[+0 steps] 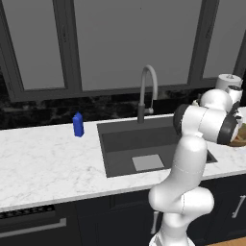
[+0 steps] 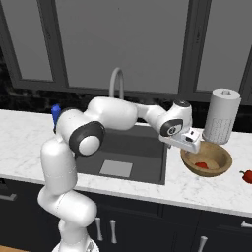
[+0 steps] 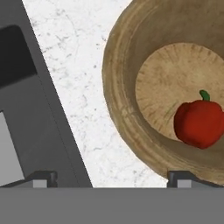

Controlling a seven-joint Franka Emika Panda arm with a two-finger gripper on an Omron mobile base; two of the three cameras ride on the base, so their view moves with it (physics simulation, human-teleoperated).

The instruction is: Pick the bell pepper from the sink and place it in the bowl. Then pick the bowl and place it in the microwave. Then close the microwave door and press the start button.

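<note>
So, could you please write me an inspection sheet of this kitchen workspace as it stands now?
Surface: white marble counter, dark cabinets below.
Job's things: bell pepper lies inside the bowl, which stands on the counter right of the sink; sink basin holds a pale square patch.
Clutter: blue carton left of the sink; white perforated cylinder behind the bowl; a second red pepper on the counter at far right.
Grippers: gripper open, holding nothing, above the bowl's near rim.
Cables: nothing seen.
Surroundings: arched faucet, dark backsplash, grey window panes.
</note>
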